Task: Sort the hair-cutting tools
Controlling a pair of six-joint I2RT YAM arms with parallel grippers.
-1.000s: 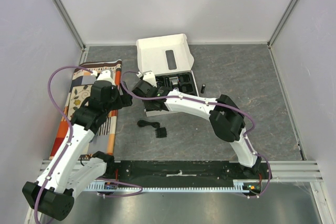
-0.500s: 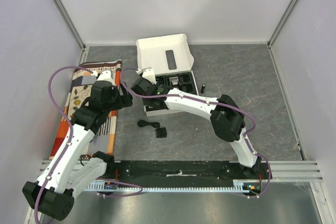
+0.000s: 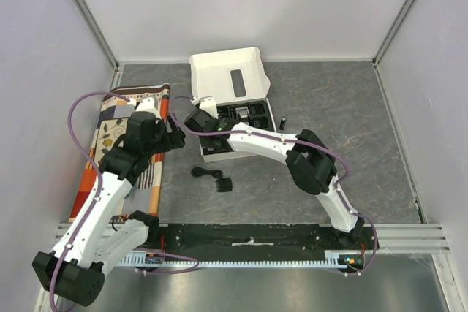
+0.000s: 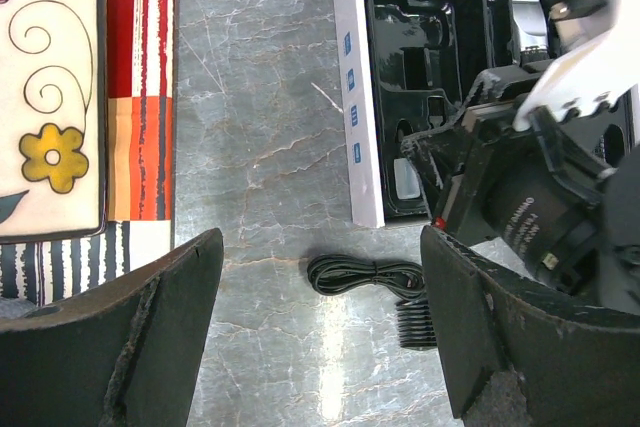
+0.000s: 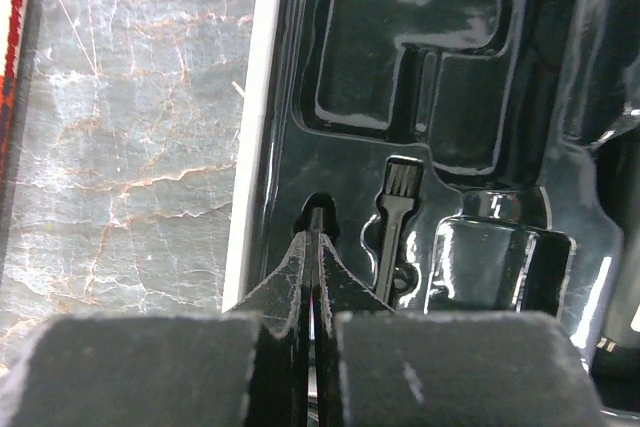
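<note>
Placement step, seemingly: right gripper (image 5: 316,239), jaws pressed together, probes glossy black moulded tray (image 5: 420,67); left gripper (image 4: 322,247), spread wide, stays still in the air beside the box.

Coiled cable (image 3: 205,173) and comb guard (image 3: 224,184) lie before the box (image 3: 213,78).

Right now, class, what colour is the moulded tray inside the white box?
Glossy black; the moulded tray shows best in the right wrist view.

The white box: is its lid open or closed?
Open. The lid stands folded back behind the black tray, whose moulded compartments lie uncovered.
</note>
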